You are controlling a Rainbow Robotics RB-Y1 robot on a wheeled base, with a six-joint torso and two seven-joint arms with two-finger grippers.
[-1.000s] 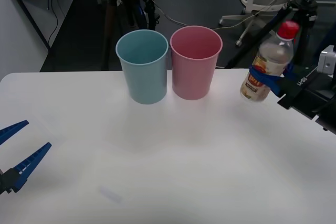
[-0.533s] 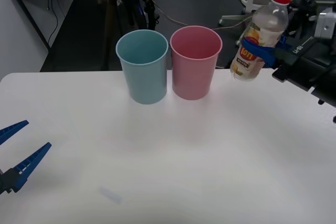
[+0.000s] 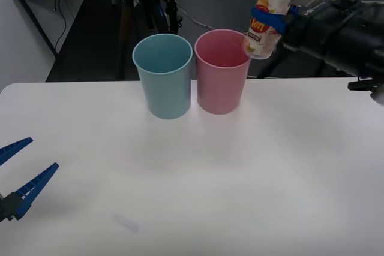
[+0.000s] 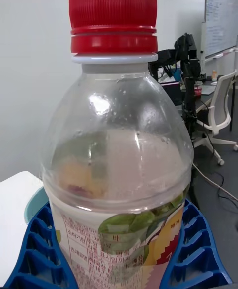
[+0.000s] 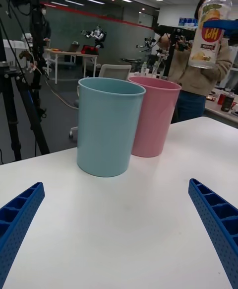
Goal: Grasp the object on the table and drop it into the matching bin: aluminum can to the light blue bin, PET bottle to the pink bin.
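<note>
1. Front view shows the right gripper (image 3: 271,18) high in the air, above the far right part of the table (image 3: 240,172). Its blue fingers are closed around the PET bottle (image 3: 268,10) at the label, so the bottle is held clear of the table.
2. The bottle is tilted a little, with its top leaning to the right. Its lower end hangs just over the right edge of the rim of the pink bin (image 3: 223,71); I cannot tell if it touches the rim.
3. Right wrist view shows the bottle (image 4: 119,170) very near, with the red cap (image 4: 113,13) on top and the two blue ribbed fingers (image 4: 37,254) pressing the label from both sides.
4. The pink bin stands upright at the far side of the table, and the light blue bin (image 3: 163,75) stands upright just beside it, on its left. They look to be touching or almost touching.
5. The left gripper (image 3: 18,175) is held well above the near left edge of the table, well apart from the bins. Its fingers are spread wide and hold nothing.
6. Left wrist view shows both bins, the light blue bin (image 5: 108,125) nearer and the pink bin (image 5: 153,115) behind it, with the bottle (image 5: 210,23) held up above and to the side of the pink one.
</note>
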